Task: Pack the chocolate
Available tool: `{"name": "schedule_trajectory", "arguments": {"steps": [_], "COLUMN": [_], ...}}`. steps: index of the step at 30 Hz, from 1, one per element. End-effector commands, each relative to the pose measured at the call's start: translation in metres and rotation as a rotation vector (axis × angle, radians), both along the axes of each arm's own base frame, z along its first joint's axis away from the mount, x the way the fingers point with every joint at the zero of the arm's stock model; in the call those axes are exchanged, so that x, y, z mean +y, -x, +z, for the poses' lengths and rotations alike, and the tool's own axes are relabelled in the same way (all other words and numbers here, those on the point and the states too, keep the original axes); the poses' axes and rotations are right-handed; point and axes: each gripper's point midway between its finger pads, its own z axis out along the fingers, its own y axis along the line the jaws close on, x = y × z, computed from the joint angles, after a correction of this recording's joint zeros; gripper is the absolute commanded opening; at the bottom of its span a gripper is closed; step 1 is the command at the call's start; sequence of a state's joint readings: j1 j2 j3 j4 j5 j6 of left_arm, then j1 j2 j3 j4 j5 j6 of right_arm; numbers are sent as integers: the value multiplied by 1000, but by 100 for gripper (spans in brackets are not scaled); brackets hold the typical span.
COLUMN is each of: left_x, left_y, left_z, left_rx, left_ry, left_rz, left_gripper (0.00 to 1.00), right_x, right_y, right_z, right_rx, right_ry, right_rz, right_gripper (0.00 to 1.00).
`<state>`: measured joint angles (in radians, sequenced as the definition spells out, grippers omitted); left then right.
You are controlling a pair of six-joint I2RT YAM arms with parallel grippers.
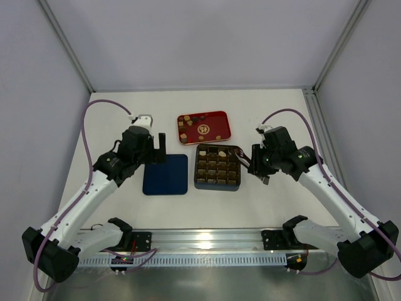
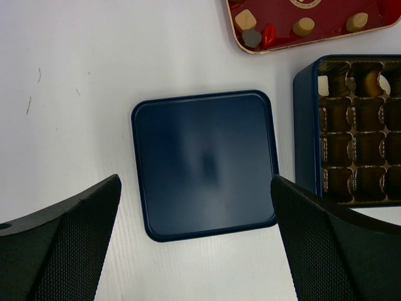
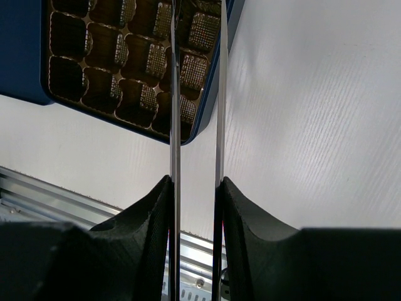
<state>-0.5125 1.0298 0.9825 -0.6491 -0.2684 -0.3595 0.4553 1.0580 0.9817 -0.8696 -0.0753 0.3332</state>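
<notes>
A white table (image 2: 75, 94) was seen from above w/ 2 robot grippers and 3 flat items: 1 red tray (image 2: 332, 15), 1 dark gridded box (image 2: 306, 125) and 1 blue lid (image 2: 203, 163). The tray was set farthest from the arm bases. The box was placed just in front of it. The lid was laid flat just left of the box, close but not touching.

The box was divided 4 x 4, i.e. 16 cells. The chocolate pieces (image 2: 304, 26) were found in 2 places. In the L wrist view, 5 small pcs were counted on the visible corner of the tray: 1 tan square, 1 grey, 1 red and 2 tan round. In the box, 2 pale pcs were made out in the row nearest the tray. The other visible cells showed only dark liners, except for 1 brown pc between the pale ones.

The left gripper (image 2: 195, 188) was held over the lid w/ its 2 fingers spread wide, gripping nothing. The right gripper (image 3: 195, 180) was positioned at the box's R edge, nearly closed, w/ 2 thin metal blades (image 3: 175, 94) clamped btwn its fingers and a narrow gap btwn the blades. The blade tips were cut off by the frame, so whether a pc was pinched could not be told.
</notes>
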Motion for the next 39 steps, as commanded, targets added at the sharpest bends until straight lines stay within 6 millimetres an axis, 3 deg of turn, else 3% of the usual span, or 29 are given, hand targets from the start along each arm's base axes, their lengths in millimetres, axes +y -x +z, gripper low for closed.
{"name": "schedule_trajectory", "arguments": {"steps": [1,18,25,31,34,39], "left_x": [-1,-1,-1,-1,-1,-2], "left_y": [-1,-1,-1,-1,-1,-1], "left_z": [5,4,5,5,4,4], "left_rx": [-14,-10,-13,-12,-10,-9], "left_ry": [5,4,3,4,3,6], "left_rz": [-1,-2,-2,-1,-1,-4], "left_gripper": [100,100,100,100,100,100], "right_x": [2,0,4,22,40,70], "right_y": [-5,-6,-10,-33,-57,-99], "right_z": [7,10,23,47,67,74], "right_rx": [-40,-50,-75,-116,-160,-177], "right_ry": [-9,3,-16,-63,-95,-92], "right_rz": [-10,-13,-4,20,41,79], "right_gripper": [36,43,43,43,42,42]}}
